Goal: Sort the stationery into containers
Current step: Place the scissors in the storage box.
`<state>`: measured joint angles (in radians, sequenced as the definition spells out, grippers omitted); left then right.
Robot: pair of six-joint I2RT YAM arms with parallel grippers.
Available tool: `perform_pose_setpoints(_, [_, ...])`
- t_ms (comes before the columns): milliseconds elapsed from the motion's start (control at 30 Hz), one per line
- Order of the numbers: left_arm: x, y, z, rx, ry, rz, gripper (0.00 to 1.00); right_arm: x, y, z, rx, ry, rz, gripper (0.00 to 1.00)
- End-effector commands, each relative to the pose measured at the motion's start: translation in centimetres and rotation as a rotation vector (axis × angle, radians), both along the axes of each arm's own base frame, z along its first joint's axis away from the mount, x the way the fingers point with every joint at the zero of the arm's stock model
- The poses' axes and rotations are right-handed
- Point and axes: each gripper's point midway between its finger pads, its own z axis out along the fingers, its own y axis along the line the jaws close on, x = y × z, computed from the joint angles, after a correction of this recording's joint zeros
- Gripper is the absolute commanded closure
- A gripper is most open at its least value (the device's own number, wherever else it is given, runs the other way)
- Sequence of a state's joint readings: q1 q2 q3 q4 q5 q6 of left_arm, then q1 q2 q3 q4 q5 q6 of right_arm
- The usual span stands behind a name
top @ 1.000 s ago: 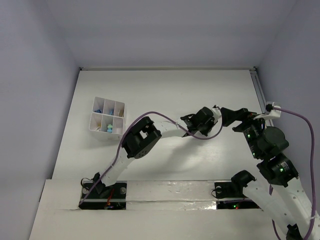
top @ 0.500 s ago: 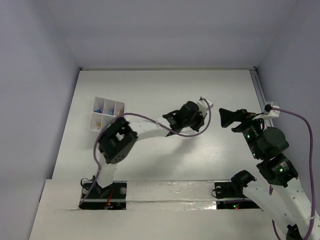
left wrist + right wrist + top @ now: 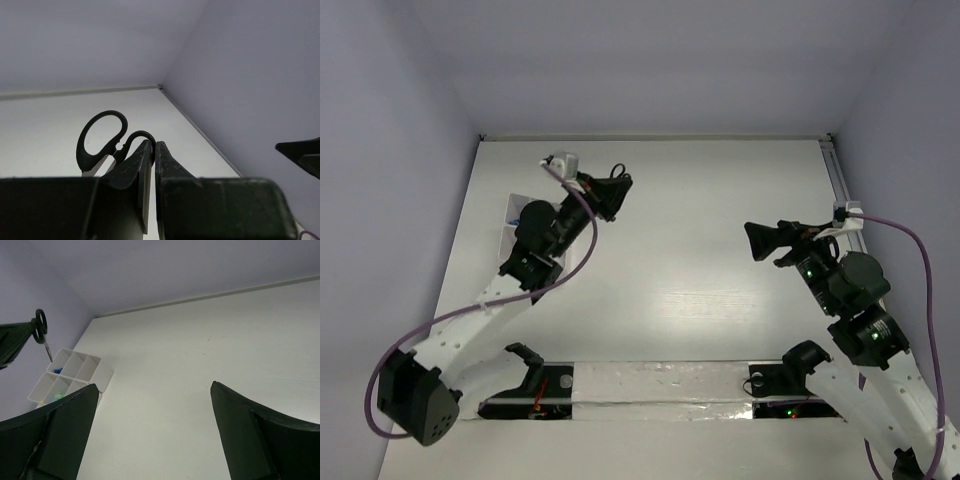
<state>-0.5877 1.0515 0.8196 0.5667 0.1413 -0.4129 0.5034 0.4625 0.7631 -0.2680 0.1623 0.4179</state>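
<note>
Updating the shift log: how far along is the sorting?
Done: coloured pieces lie in the box. In hand: the left gripper holds the scissors aloft near it; the right gripper is open, empty. Left: dropping the scissors in; no other loose stationery shows.

I see scissors (image 3: 81, 152) with matt black plastic handles and a thin grey metal blade; at the right wrist view's lower left, a smooth white plastic box (image 3: 102, 376) on a matt white tabletop (image 3: 200, 350).
</note>
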Motion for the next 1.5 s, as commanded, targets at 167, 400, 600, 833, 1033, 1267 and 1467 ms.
perform_pose_setpoints(167, [-1.3, 7.0, -4.0, -0.156, 0.124, 0.131, 1.0, -0.3, 1.2, 0.8, 0.009, -0.042, 0.073, 0.0])
perform_pose_setpoints(400, [-1.2, 11.8, -7.6, -0.163, 0.175, 0.257, 1.0, -0.5, 1.6, 0.2, 0.01, -0.031, 0.097, 0.0])
perform_pose_setpoints(600, [0.1, 11.8, -9.4, -0.177, 0.183, 0.257, 1.0, -0.4, 2.4, 0.0, 0.018, -0.026, 0.135, 0.0])
perform_pose_setpoints(833, [1.6, 13.2, -10.5, -0.19, 0.192, 0.315, 1.0, -0.1, 2.6, -0.5, 0.014, -0.011, 0.132, 0.0])
perform_pose_setpoints(1033, [2.0, 14.7, -12.9, -0.178, 0.222, 0.376, 1.0, 0.2, 2.6, -0.9, 0.01, -0.001, 0.126, 0.0])
perform_pose_setpoints(1267, [2.5, 16.4, -14.8, -0.169, 0.242, 0.448, 1.0, 0.3, 2.7, -0.8, 0.02, -0.008, 0.126, 0.0])
perform_pose_setpoints(1467, [3.0, 17.1, -15.9, -0.16, 0.257, 0.475, 1.0, 0.5, 2.8, -1.1, 0.014, 0.001, 0.126, 0.0])
